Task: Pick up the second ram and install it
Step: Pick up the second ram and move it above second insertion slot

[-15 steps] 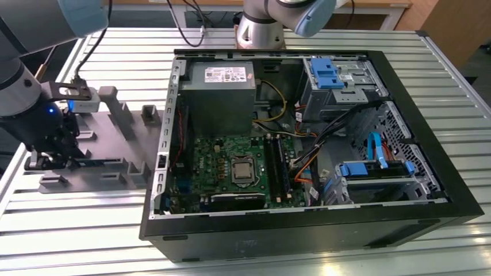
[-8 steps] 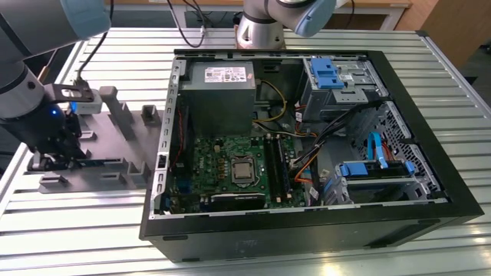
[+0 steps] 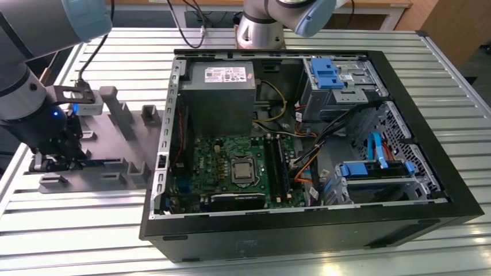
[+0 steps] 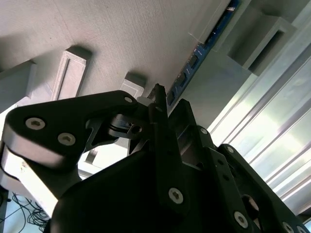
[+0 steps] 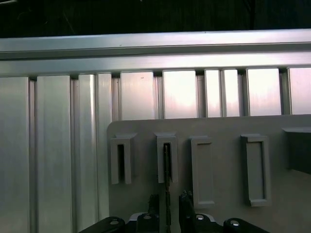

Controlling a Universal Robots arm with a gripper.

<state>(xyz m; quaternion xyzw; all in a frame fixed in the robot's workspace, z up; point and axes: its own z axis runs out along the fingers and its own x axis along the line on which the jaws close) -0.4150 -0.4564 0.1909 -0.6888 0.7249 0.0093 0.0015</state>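
Observation:
The second ram, a thin blue board, stands on edge in a slot of the grey holder. In the first wrist view the second ram shows as a dark upright sliver in the holder. It runs down between my gripper's black fingers, with a small gap showing on each side. The gripper is partly open and straddles one end of the stick. In the exterior view my gripper hangs low over the holder, at the exterior view's left. The black memory slots lie on the green motherboard inside the case.
The open black computer case lies on the slatted aluminium table, to the exterior view's right of the holder. Inside are a grey power supply, cables and light-blue drive brackets. The arm's base stands behind the case.

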